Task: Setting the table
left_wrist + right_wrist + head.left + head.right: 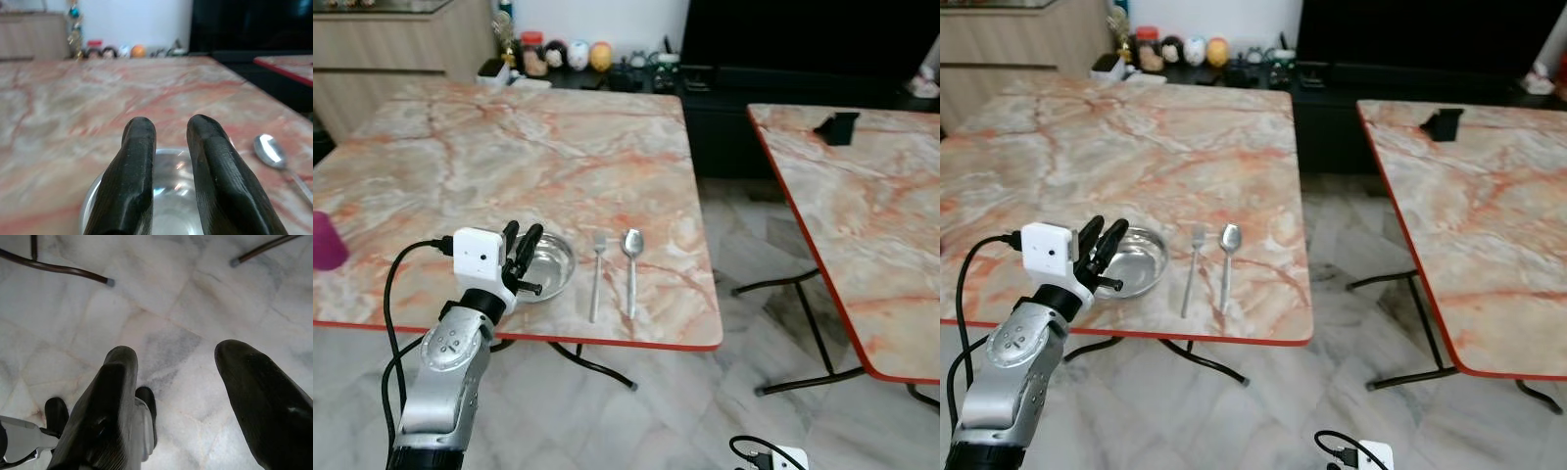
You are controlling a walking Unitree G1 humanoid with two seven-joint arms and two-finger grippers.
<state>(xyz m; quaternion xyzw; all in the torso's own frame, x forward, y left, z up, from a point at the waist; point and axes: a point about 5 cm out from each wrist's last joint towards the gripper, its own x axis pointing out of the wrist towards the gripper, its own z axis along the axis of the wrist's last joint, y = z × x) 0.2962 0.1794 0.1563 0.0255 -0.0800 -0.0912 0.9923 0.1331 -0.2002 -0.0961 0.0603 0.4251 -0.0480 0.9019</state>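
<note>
Left eye view, table: square tabletop of pink-and-cream marble pattern with a red edge (509, 147) on dark metal legs, standing on a pale marble-tile floor (705, 411).
Left eye view, bowl: round shiny steel bowl (553, 264) near the table's front edge.
Left eye view, cutlery: steel fork (596, 276) just right of the bowl, steel spoon (630, 269) just right of the fork; the two lie parallel, heads away from the robot, apart from each other and from the bowl.
Left eye view, left gripper: left gripper (525, 242) on its silver arm, held over the near-left rim of the bowl; white camera box on the wrist.
Left eye view, other: purple cup (327, 241) at the table's far left edge; second marble-pattern table (871, 196) to the right with a small black object (836, 127) on it; row of small figurines (563, 55) on a dark shelf behind.
Right eye view: same layout; bowl, fork, spoon in one row along the front edge.
Left wrist view, jaws: two black fingers (137, 166) a narrow gap apart, nothing between them; contact with the rim cannot be told.
Left wrist view, bowl: seen beneath and beyond the fingertips, inside bare and reflective.
Left wrist view, spoon: its head lies beside the bowl on the marble.
Right wrist view, right gripper: right gripper (176, 382) hangs low, pointing at the floor tiles; fingers wide apart, holding nothing.
Right wrist view, other: dark table-leg feet (110, 282) on the tiles.
</note>
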